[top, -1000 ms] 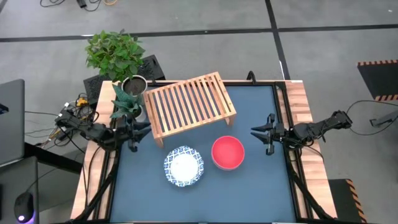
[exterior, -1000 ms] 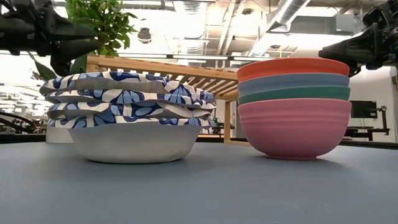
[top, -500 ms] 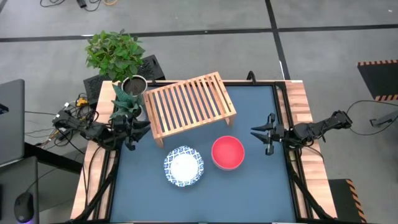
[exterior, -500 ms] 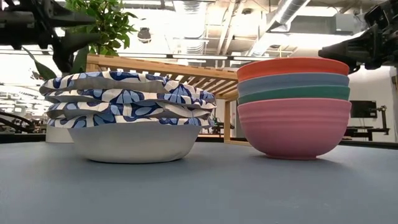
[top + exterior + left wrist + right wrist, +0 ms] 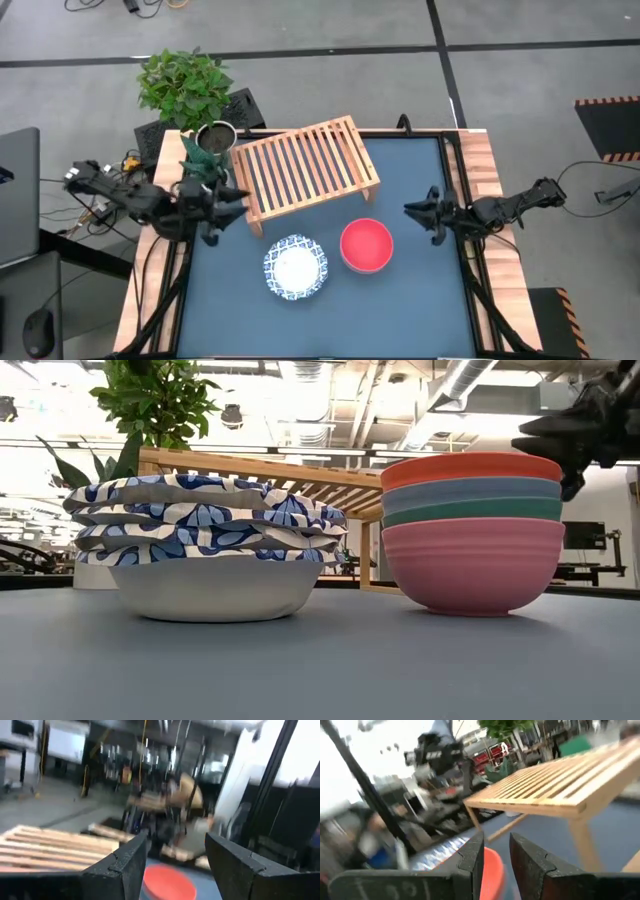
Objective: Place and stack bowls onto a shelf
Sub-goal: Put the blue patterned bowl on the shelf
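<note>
Two stacks of bowls rest by their bases on the blue table. The white stack with blue patterned rims (image 5: 296,267) (image 5: 205,550) is on the left. The coloured stack (image 5: 366,246) (image 5: 472,530) is pink, teal and blue with red on top. Behind them, the light-wood slatted shelf (image 5: 305,172) (image 5: 300,468) stands on short legs. My left gripper (image 5: 226,206) (image 5: 176,855) hovers open at the shelf's left end, pointing right. My right gripper (image 5: 418,212) (image 5: 496,855) is open with a narrow gap. It hovers to the right of the red bowl (image 5: 492,872), pointing left.
A leafy plant (image 5: 185,85) and a pale pot (image 5: 215,135) stand at the table's far left corner, close to my left gripper. Wooden rails (image 5: 480,160) border the table. Bare blue surface lies near the front edge (image 5: 330,320).
My left arm has risen, and its gripper has gone up out of the low view and shifted slightly toward the shelf. My right gripper has lifted a little and turned about its wrist. The bowls and the shelf have stayed put.
</note>
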You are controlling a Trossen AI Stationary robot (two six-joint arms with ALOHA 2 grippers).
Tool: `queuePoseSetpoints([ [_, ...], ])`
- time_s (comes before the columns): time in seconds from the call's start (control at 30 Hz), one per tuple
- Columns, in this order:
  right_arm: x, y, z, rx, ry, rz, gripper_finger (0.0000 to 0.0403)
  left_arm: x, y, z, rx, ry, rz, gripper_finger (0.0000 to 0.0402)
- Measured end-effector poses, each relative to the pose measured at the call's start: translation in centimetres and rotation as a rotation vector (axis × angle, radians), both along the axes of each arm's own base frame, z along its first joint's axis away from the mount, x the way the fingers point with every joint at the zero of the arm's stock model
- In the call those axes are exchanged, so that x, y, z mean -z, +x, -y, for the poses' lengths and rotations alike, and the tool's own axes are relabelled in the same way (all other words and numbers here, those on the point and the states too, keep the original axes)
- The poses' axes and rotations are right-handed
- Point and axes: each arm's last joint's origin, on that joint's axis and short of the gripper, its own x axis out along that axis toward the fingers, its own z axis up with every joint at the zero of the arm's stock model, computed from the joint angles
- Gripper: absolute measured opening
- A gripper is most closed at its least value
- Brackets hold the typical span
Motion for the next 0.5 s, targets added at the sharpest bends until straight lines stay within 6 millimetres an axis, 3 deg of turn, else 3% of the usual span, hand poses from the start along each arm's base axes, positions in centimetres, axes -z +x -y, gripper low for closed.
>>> queuePoseSetpoints([
  [0.1, 0.0, 0.0, 0.0, -0.01, 0.106, 0.024, 0.0118, -1.7, 2.6, 1.3, 0.074, 0.07, -0.163, 0.0188],
  [0.2, 0.0, 0.0, 0.0, -0.018, 0.157, 0.034, 0.0118, -2.2, 5.3, 2.8, 0.187, 0.071, -0.391, 0.0188],
  [0.37, 0.0, 0.0, 0.0, -0.026, 0.218, 0.039, 0.0118, -1.1, 8.8, 5.5, 0.312, 0.059, -0.85, 0.0188],
  [0.5, 0.0, 0.0, 0.0, -0.019, 0.151, 0.027, 0.0118, 0.0, 11.3, 7.4, 0.33, 0.141, -1.054, 0.0188],
])
